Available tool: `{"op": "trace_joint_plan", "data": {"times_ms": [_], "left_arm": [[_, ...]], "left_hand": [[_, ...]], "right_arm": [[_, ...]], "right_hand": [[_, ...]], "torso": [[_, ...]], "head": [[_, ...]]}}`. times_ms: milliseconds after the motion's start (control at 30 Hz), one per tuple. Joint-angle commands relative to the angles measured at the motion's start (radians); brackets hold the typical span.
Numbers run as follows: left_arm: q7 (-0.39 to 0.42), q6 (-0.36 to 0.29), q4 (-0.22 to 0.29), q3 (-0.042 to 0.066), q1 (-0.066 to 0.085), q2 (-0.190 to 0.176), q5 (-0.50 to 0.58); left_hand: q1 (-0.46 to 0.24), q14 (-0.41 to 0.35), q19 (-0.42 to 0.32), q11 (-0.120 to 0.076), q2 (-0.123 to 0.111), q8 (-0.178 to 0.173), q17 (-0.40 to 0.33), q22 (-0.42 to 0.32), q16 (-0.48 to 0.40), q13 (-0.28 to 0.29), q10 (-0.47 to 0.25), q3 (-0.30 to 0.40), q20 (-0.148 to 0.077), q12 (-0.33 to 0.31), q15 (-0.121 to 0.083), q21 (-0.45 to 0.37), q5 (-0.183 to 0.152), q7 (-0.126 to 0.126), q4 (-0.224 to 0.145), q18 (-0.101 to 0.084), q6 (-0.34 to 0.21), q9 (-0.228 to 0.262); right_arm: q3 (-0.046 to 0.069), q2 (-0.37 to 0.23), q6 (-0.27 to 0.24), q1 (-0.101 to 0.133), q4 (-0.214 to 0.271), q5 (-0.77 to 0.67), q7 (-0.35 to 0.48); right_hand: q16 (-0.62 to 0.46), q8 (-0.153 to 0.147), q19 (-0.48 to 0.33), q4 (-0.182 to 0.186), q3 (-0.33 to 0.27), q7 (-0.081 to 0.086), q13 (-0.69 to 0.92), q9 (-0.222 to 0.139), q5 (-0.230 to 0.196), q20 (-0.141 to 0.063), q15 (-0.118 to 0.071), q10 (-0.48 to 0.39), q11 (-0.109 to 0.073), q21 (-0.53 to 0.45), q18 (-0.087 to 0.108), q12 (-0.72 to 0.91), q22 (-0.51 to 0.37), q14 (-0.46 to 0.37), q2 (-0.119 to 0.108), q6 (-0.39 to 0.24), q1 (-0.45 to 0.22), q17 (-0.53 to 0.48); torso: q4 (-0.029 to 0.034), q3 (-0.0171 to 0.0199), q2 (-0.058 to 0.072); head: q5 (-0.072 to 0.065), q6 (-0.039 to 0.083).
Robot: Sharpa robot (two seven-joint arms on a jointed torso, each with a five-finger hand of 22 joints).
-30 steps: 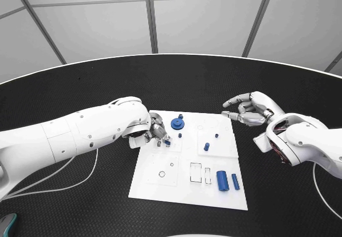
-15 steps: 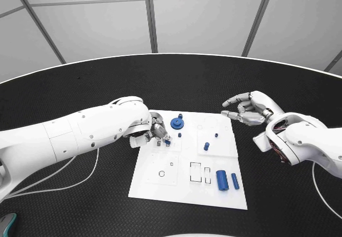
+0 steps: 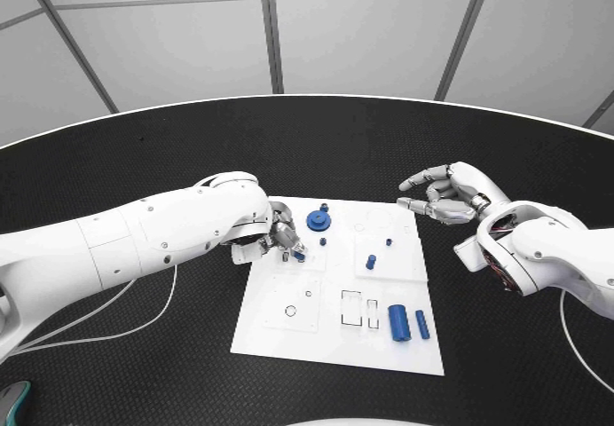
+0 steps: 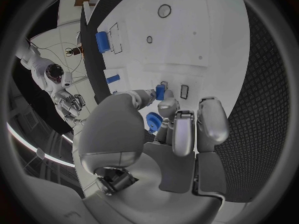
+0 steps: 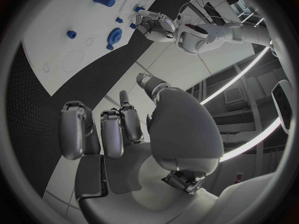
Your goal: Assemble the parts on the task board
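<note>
On the black table, the white rectangular task board (image 3: 335,330) carries about seven small blue plastic parts: two cylinders (image 3: 398,324) lying side by side near its front edge, a round gear (image 3: 318,222), and small pegs. The left hand (image 3: 265,240) pinches one small blue peg (image 4: 160,91) over the board's left side, though its fingers hide most of it. Beyond the board's right edge, the right hand (image 3: 445,197) hovers with fingers loosely curled around nothing.

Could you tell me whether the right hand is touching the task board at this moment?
Apart. The head view shows the right hand beyond the task board edge, its fingertips held well above the back right corner.
</note>
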Motion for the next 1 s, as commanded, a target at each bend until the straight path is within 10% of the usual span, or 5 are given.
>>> {"op": "trace_joint_plan", "data": {"times_ms": [33, 1000], "left_arm": [[-0.001, -0.002, -0.002, 0.0, 0.0, 0.002, -0.005], [-0.008, 0.022, -0.003, 0.0, -0.002, 0.007, -0.011]], "left_hand": [[-0.003, 0.082, -0.001, 0.0, 0.006, 0.005, 0.171, 0.0, 0.002, 0.001, 0.005, 0.147, -0.004, 0.003, -0.005, 0.007, 0.004, -0.006, -0.14, -0.011, 0.001, 0.002], [-0.007, 0.082, -0.001, 0.0, 0.001, 0.007, 0.173, 0.002, 0.003, 0.006, 0.009, 0.149, -0.004, 0.007, -0.005, 0.008, 0.002, -0.007, -0.144, -0.012, 0.002, 0.004]], "right_arm": [[0.0, 0.0, 0.0, 0.0, 0.0, 0.0, 0.0], [0.0, 0.002, 0.003, 0.0, 0.0, 0.0, 0.0]], "right_hand": [[-0.006, 0.006, 0.025, 0.006, 0.002, 0.0, 0.098, -0.001, 0.004, -0.006, -0.005, 0.006, -0.001, -0.003, 0.006, 0.006, 0.072, 0.086, 0.001, 0.0, 0.002, 0.184], [-0.006, 0.006, 0.025, 0.006, 0.002, 0.0, 0.098, -0.001, 0.004, -0.006, -0.005, 0.006, -0.001, -0.003, 0.006, 0.006, 0.072, 0.086, 0.001, 0.0, 0.002, 0.184]], "torso": [[0.0, 0.0003, 0.0], [0.0007, 0.0005, 0.0]], "head": [[0.0, 0.0], [0.0, -0.01]]}}
